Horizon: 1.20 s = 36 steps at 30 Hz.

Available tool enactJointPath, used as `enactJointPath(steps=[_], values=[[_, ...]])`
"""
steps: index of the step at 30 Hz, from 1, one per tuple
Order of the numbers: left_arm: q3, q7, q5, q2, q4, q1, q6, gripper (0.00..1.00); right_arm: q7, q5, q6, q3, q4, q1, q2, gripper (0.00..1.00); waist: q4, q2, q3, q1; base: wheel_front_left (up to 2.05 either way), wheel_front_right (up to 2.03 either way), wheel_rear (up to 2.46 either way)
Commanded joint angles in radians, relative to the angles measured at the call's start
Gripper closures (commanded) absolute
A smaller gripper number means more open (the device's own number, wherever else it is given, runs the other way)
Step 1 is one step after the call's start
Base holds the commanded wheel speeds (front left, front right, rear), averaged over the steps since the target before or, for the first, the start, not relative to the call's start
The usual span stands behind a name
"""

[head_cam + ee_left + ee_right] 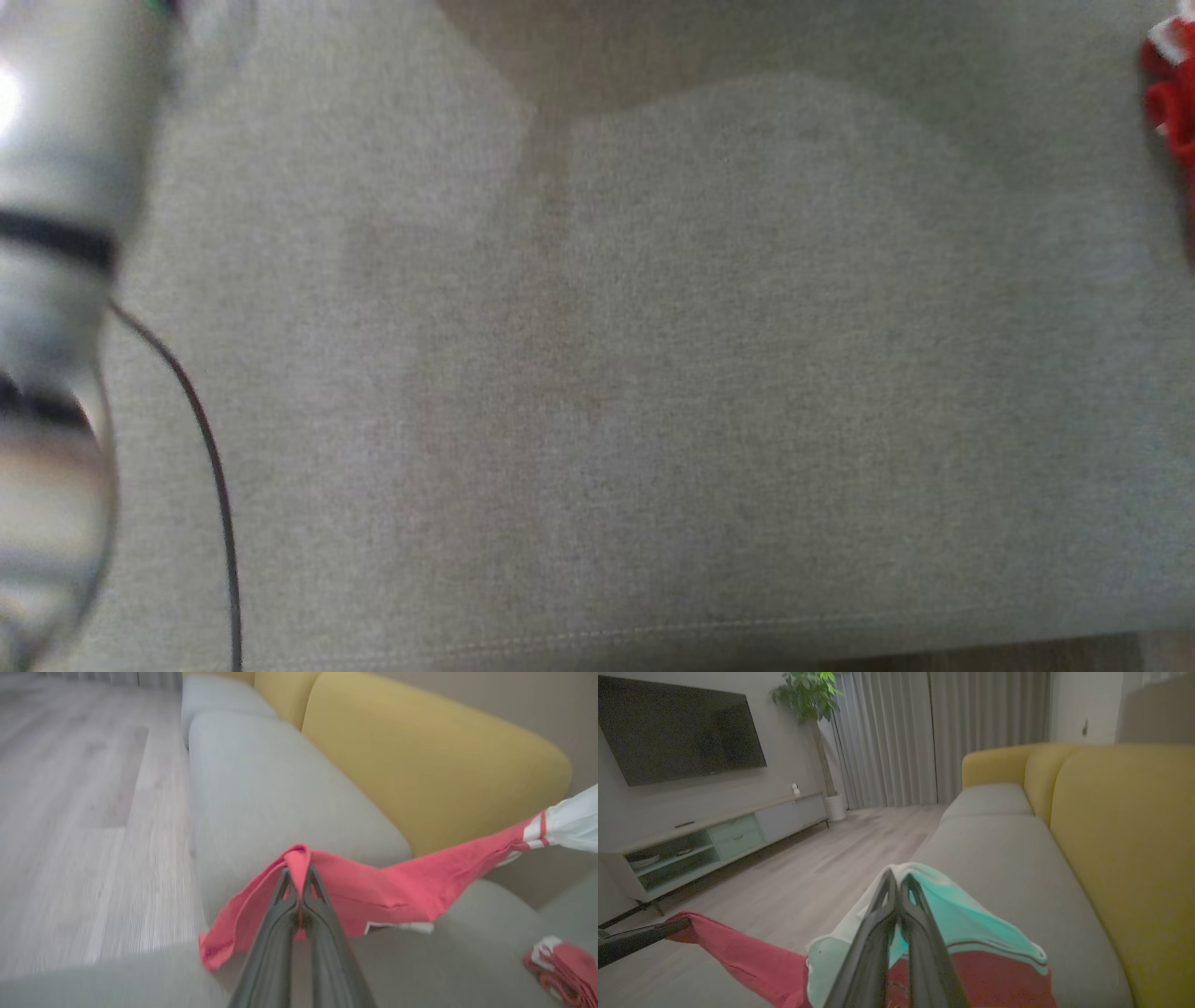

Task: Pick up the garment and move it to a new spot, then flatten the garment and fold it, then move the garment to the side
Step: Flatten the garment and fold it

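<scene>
where the head view looks down on the grey sofa seat (pixel 653 373), red cloth (pixel 1172 93) shows at its right edge; left wrist view: left pincer (pixel 299 877) pressed together on a red fold of the garment (pixel 402 889), which hangs stretched above the seat; right wrist view: right pincer (pixel 896 884) pinching the garment's white end, near the yellow backrest (pixel 1125 858)

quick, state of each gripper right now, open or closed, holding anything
left gripper: closed, fingers pinching the red end of the garment
right gripper: closed, fingers pinching the garment's white end
</scene>
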Motion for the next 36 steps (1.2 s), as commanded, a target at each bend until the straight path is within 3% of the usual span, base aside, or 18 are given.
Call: enactJointPath(steps=[1, 7, 9, 15, 20, 23, 30, 36], values=[[-0.025, 0.024, -0.031, 0.069, -0.058, 0.042, -0.006, 1.0, 0.027, 0.045, 0.008, 0.02, -0.055, 0.076, -0.034, 1.0, -0.002, 0.0001, -0.058, -0.0001, 0.0, 0.0, 0.0], [-0.151, 0.154, -0.172, 0.152, -0.186, 0.364, -0.006, 1.0, 0.194, 0.17, 0.008, 0.154, -0.193, 0.41, -0.15, 1.0, -0.01, 0.0001, -0.223, -0.0001, 0.0, 0.0, 0.0], [-0.203, 0.249, -0.249, 0.2, -0.257, 0.522, -0.006, 1.0, 0.297, 0.195, 0.008, 0.226, -0.277, 0.556, -0.218, 1.0, -0.019, 0.0001, -0.308, -0.0001, 0.0, 0.0, 0.0], [-0.255, 0.346, -0.328, 0.316, -0.403, 0.741, -0.005, 1.0, 0.539, 0.228, 0.008, 0.34, -0.518, 0.779, -0.403, 1.0, -0.034, 0.0001, -0.412, -0.0001, 0.0, 0.0, 0.0], [-0.267, 0.439, -0.402, 0.411, -0.56, 0.868, 0.039, 1.0, 0.768, 0.296, 0.008, 0.377, -0.757, 0.893, -0.584, 1.0, -0.049, 0.0001, -0.442, -0.0001, 0.0, 0.0, 0.0], [-0.272, 0.497, -0.436, 0.469, -0.664, 0.91, 0.08, 1.0, 0.835, 0.337, 0.008, 0.354, -0.858, 0.929, -0.658, 1.0, -0.052, 0.0001, -0.443, -0.0001, 0.0, 0.0, 0.0], [-0.294, 0.654, -0.507, 0.549, -0.83, 0.938, 0.146, 1.0, 0.924, 0.363, 0.008, 0.298, -0.913, 0.956, -0.704, 1.0, -0.048, 0.0001, -0.426, -0.0001, 0.0, 0.0, 0.0], [-0.286, 0.801, -0.557, 0.587, -0.884, 0.861, 0.191, 1.0, 0.993, 0.392, 0.008, 0.209, -0.826, 0.902, -0.629, 1.0, -0.036, 0.0001, -0.373, -0.0001, 0.0, 0.0, 0.0]])
